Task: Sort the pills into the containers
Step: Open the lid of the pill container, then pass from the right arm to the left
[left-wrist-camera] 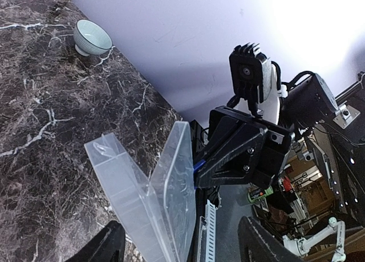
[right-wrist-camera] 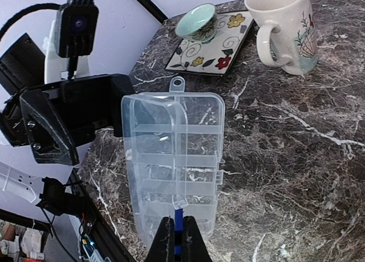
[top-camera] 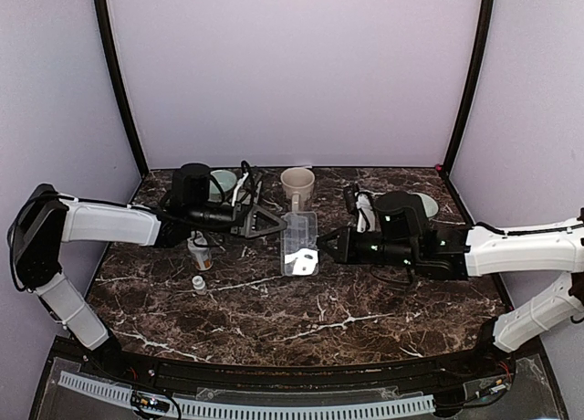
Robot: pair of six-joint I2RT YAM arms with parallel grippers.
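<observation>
The right claw (right-wrist-camera: 177, 240) is pinched shut on the free edge of the clear lid (left-wrist-camera: 174, 188). The lid stands tilted up from the pill organizer (right-wrist-camera: 171, 154), which is held up well above the table, in front of the cream mug (right-wrist-camera: 282, 28). Facing it from the other side, the left claw (left-wrist-camera: 185, 243) gapes wide with its fingers (left-wrist-camera: 111, 243) either side of the tray's end, touching nothing that I can see.

Through the organizer's little compartments I make out only clear plastic and dark marble. From this angle I cannot tell what is inside the mug.

The left wrist view alone shows lid and tray spread in a V, plus a pale green bowl (left-wrist-camera: 93, 37) near the table's far right corner. The right wrist view alone shows the other green bowl (right-wrist-camera: 197, 20) resting on a flowered plate (right-wrist-camera: 214, 45). Only from overhead do a small bottle (top-camera: 199, 253) and a white cap (top-camera: 198, 282) appear, on the table's left side.
</observation>
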